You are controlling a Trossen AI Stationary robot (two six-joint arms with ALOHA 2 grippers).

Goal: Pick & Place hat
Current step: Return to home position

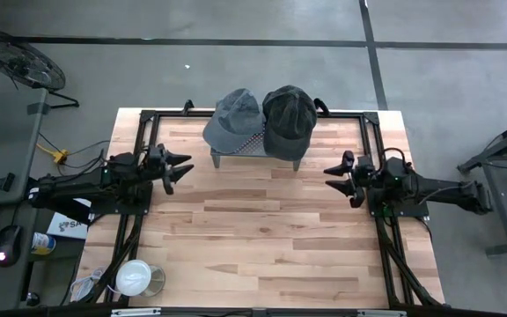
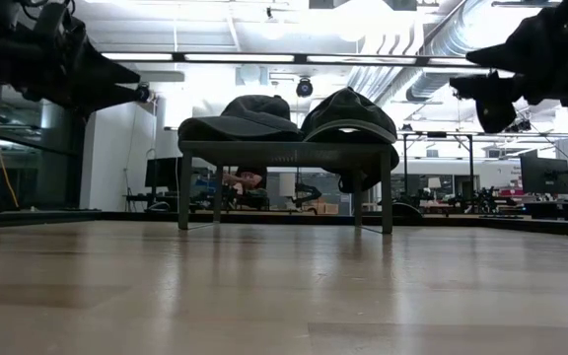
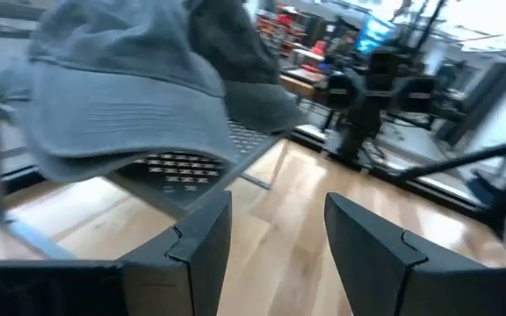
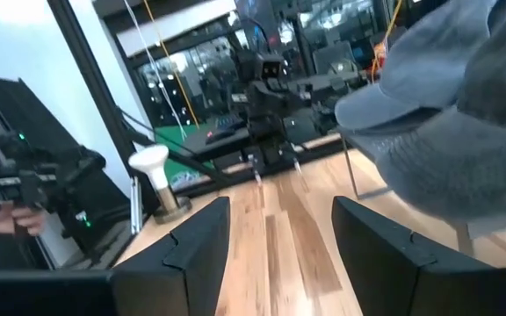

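Observation:
Two caps rest on a small grey metal stand [image 1: 255, 151] at the table's far middle: a blue-grey cap [image 1: 234, 117] on the left and a dark grey-green cap [image 1: 289, 119] on the right, their brims toward the near side. In the low view the caps [image 2: 249, 116] [image 2: 348, 113] sit side by side on the stand's top. My left gripper [image 1: 183, 167] is open at the table's left side, level with the stand's near edge, nothing between its fingers [image 3: 275, 246]. My right gripper [image 1: 334, 176] is open at the right side, also empty [image 4: 279, 250].
A white round object in a clear holder [image 1: 135, 277] stands at the table's near left corner. The black frame rails [image 1: 372, 132] run along the table's far edge and both sides. Bare wooden tabletop [image 1: 253, 238] lies between the two arms and the near edge.

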